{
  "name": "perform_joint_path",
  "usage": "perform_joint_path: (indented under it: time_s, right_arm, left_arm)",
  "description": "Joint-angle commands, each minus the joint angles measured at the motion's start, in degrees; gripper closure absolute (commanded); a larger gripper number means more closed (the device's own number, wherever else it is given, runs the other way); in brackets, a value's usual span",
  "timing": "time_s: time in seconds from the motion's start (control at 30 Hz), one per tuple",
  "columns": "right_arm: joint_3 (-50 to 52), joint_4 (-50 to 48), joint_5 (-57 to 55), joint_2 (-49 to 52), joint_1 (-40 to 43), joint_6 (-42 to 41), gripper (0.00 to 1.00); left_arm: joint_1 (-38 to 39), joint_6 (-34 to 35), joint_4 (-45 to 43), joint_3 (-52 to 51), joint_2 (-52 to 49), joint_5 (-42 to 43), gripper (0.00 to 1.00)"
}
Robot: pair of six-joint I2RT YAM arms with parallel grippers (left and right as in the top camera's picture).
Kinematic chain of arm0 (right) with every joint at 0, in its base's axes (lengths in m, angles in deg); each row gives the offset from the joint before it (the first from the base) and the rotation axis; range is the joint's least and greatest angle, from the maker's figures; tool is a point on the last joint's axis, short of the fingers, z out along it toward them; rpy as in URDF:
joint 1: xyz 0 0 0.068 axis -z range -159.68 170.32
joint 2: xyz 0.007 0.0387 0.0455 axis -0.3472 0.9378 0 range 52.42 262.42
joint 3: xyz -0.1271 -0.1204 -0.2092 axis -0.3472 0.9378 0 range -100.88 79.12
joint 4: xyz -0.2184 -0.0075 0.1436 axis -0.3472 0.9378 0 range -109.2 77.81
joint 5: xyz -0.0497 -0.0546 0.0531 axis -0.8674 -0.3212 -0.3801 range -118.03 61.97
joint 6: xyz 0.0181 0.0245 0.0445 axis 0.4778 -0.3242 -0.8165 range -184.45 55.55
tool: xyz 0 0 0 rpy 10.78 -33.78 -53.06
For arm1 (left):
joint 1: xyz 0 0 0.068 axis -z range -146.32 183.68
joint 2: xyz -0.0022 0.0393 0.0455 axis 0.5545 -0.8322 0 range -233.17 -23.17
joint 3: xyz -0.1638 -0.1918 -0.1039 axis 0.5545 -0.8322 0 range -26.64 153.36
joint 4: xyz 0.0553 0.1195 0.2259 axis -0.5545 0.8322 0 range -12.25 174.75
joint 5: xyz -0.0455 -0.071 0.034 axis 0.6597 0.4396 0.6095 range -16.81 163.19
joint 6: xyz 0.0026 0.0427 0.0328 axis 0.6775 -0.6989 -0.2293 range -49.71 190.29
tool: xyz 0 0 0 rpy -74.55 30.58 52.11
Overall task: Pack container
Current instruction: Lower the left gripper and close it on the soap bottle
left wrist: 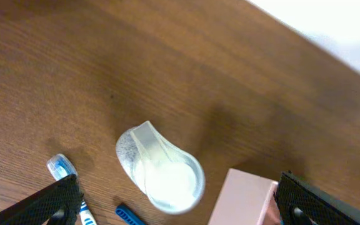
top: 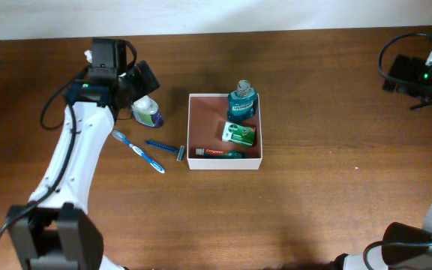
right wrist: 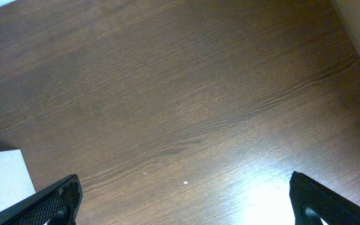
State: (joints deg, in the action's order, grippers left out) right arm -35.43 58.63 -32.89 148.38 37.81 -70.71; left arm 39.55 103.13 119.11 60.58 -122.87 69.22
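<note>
Packing partly done: container (top: 205, 124) on table (top: 313, 210) holds mouthwash (top: 241, 101), green packet (top: 239, 134) and toothpaste (top: 220, 153); left gripper (top: 142, 81), jaws spread and empty, hangs above white bottle (top: 147, 112) left of container, next wanting descent and a squeeze; right gripper (right wrist: 183, 203), likewise spread, well right of container.

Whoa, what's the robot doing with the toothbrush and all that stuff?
It is packing toiletries into the white container. A mouthwash bottle, a green packet and a toothpaste tube are already inside. A toothbrush, a razor and a small white bottle lie on the table to its left. The left tool hangs open over that white bottle, holding nothing. The right tool is open too, far off to the right.
</note>
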Motion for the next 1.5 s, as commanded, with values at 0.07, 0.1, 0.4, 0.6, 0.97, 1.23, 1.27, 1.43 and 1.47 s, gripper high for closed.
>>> perform_joint_path:
  time_s: [0.07,0.1,0.4,0.6,0.97,1.23,1.27,1.43,1.47]
  right_arm:
    - [-0.39,-0.09,0.28,0.42,0.20,-0.68,0.01]
    - [-0.39,-0.09,0.28,0.42,0.20,-0.68,0.01]
    - [-0.39,-0.09,0.28,0.42,0.20,-0.68,0.01]
    - [-0.37,-0.09,0.28,0.42,0.20,-0.68,0.01]
    - [-0.39,-0.09,0.28,0.42,0.20,-0.68,0.01]
    - [-0.39,-0.09,0.28,0.42,0.20,-0.68,0.01]
    - [-0.39,-0.09,0.28,0.42,0.20,-0.68,0.01]
    - [-0.39,-0.09,0.28,0.42,0.20,-0.68,0.01]
    - [-0.39,-0.09,0.28,0.42,0.20,-0.68,0.01]
  left_arm:
    - [-0.28,0.59,-1.14,0.35,-1.55,-1.51,0.01]
    - [-0.28,0.59,-1.27,0.35,-1.57,-1.49,0.01]
    - [-0.28,0.59,-1.44,0.35,-3.65,-1.44,0.04]
    - [-0.28,0.59,-2.10,0.35,-5.14,-1.46,0.18]
    - [-0.28,0.59,-3.80,0.37,-5.18,-1.44,0.48]
    - [-0.28,0.59,-3.74,0.35,-5.25,-1.46,0.35]
    - [-0.28,0.59,-3.61,0.35,-5.31,-1.46,0.38]
    - [-0.28,0.59,-3.17,0.35,-5.42,-1.46,0.39]
    - [-0.28,0.59,-3.17,0.35,-5.42,-1.46,0.39]
